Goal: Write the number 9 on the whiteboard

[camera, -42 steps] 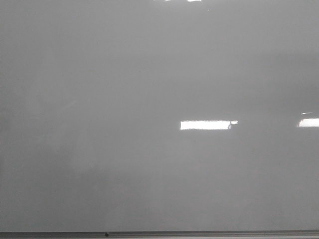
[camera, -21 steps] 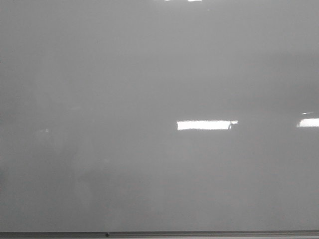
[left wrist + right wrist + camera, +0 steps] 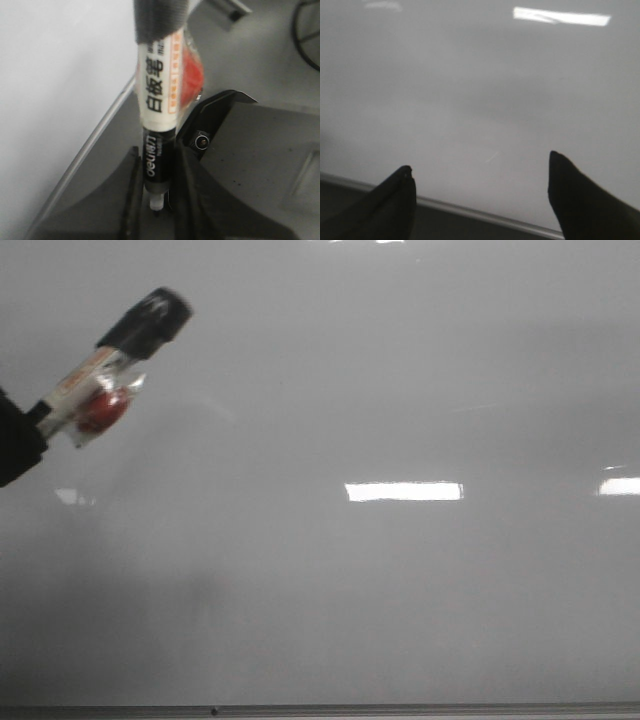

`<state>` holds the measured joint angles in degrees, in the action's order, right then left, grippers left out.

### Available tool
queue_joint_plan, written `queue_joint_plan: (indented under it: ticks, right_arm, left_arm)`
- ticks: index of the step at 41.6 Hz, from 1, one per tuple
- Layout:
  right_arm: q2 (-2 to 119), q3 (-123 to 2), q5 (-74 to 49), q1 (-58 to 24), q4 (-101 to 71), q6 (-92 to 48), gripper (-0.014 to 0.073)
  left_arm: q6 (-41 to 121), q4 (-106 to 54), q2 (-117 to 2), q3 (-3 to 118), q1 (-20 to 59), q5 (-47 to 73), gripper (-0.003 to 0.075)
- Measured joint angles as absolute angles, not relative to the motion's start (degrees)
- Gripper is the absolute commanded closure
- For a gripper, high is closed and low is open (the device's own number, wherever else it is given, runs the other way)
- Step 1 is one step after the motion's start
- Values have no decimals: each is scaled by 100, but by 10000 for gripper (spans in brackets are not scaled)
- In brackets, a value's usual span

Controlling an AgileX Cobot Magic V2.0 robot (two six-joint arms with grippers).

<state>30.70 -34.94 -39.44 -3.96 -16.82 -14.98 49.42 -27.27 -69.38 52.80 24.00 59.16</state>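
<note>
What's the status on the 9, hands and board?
Left hand shut on marker, raised at board's upper left. Right hand open, empty. Whiteboard blank, no 9 yet. Nothing in the way.

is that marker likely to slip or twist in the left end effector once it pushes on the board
The black-and-white whiteboard marker looks rigid and light, so it probably won't bend. Its smooth round barrel sits between the left end effector's fingers only near one end, so it might pivot or slide. The glossy pale grey whiteboard should offer little drag.

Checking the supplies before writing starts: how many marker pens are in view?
1. A single marker is clamped in the left gripper, raised before the upper left of the whiteboard. The right gripper is open and holds none.
</note>
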Motion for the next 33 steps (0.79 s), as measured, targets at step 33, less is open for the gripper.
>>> queue_joint_plan:
  ticks: [33]
  right_arm:
    - [6606, -5862, -5479, -3619, -4193, -4977, 24]
  left_arm:
    - [6392, -3119, -6938, 5414, 3361, 6515, 739]
